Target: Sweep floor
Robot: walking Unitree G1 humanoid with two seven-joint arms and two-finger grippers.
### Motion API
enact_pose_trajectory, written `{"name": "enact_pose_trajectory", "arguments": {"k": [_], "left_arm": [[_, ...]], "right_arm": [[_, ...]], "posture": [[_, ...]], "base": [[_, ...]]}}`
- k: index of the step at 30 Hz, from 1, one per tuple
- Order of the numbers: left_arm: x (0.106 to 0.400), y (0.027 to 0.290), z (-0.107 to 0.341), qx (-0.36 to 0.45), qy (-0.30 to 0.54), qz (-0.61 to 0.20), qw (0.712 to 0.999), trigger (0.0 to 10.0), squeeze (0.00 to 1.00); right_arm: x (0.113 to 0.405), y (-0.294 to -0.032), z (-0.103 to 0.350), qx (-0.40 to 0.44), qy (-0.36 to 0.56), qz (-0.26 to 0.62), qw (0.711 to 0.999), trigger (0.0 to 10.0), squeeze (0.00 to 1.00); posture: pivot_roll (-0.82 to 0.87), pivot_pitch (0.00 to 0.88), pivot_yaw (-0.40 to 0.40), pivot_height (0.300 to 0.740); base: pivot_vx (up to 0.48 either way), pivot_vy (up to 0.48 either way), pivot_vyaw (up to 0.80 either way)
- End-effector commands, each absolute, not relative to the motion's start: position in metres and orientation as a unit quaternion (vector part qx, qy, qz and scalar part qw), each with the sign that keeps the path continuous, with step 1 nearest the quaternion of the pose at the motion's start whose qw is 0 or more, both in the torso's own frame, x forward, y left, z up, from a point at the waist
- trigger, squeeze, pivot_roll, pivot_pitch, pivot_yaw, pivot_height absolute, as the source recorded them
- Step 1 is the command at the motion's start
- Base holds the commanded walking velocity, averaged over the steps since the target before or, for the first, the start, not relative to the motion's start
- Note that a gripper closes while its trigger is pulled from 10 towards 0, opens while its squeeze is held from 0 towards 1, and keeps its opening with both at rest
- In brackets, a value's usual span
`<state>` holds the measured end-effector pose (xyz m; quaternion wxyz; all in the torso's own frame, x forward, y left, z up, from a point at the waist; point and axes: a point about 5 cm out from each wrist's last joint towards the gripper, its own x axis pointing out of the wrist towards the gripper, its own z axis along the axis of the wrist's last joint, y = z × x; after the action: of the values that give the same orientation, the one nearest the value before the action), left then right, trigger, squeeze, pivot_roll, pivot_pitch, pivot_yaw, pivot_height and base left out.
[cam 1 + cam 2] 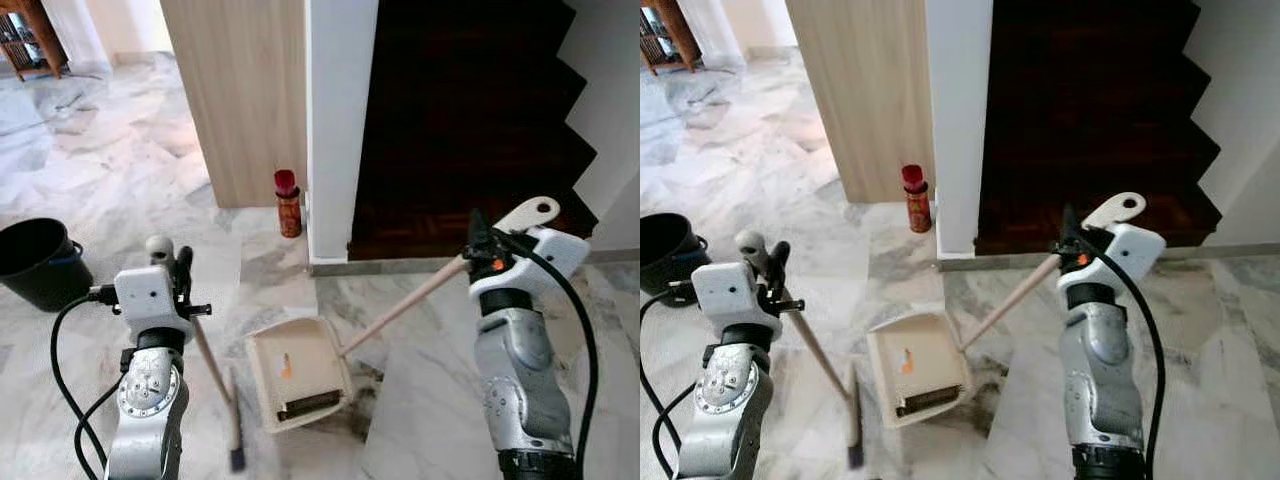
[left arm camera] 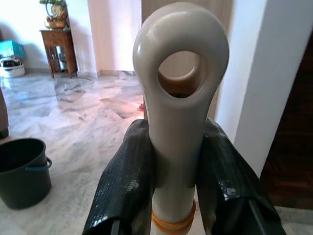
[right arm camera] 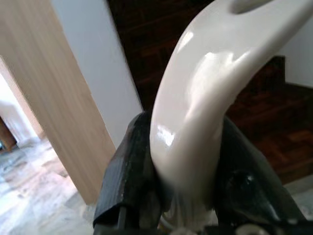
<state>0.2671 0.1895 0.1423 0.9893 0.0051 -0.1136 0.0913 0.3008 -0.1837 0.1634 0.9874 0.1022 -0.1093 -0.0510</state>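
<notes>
Left eye view: broom and dustpan meet on the marble floor, sweeping well under way but not finished.

The left gripper point(image 1: 178, 268) has its two black fingers point(image 2: 128, 181) clamped on the top of the broom point(image 1: 215, 378), just under the handle's hanging loop; the broom slants down to its dark head on the floor beside the dustpan point(image 1: 298, 372). The right gripper point(image 1: 482, 246) is closed the same way around the curved end of the dustpan's long handle. The dustpan rests flat on the floor point(image 1: 120, 190), mouth toward the broom, with a small orange scrap and a dark strip of dirt inside, so some debris looks already collected. A dark smudge on the tiles just right of the pan is just the marble's veining. The black bucket point(image 1: 40, 262) stands well to the left, likely for emptying later.
</notes>
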Motion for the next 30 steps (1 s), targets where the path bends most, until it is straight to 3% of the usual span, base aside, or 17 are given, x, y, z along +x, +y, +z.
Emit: {"name": "enact_pose_trajectory", "arguments": {"k": [1,12,17,30], "left_arm": [[0.2664,0.1916,0.1538,0.012,-0.138,0.095,0.986,10.0,0.0],[0.2655,0.1927,0.155,0.015,-0.14,0.096,0.985,10.0,0.0],[0.2652,0.1936,0.1552,0.016,-0.139,0.098,0.985,10.0,0.0],[0.2637,0.1959,0.1565,0.02,-0.139,0.102,0.985,10.0,0.0]], "right_arm": [[0.301,-0.1783,0.1751,0.114,-0.134,-0.039,0.984,10.0,0.0],[0.303,-0.1763,0.1742,0.129,-0.124,-0.036,0.983,10.0,0.0],[0.3036,-0.1756,0.1739,0.133,-0.121,-0.034,0.983,10.0,0.0],[0.304,-0.1735,0.1776,0.131,-0.129,-0.028,0.983,10.0,0.0]], "posture": [[-0.03,0.037,0.009,0.74],[-0.02,0.024,0.009,0.74],[-0.02,0.031,0.009,0.74],[-0.02,0.056,0.005,0.74]], "base": [[0.0,0.48,0.0],[0.0,0.48,0.0],[0.0,0.48,-0.67],[0.0,0.48,0.0]]}}
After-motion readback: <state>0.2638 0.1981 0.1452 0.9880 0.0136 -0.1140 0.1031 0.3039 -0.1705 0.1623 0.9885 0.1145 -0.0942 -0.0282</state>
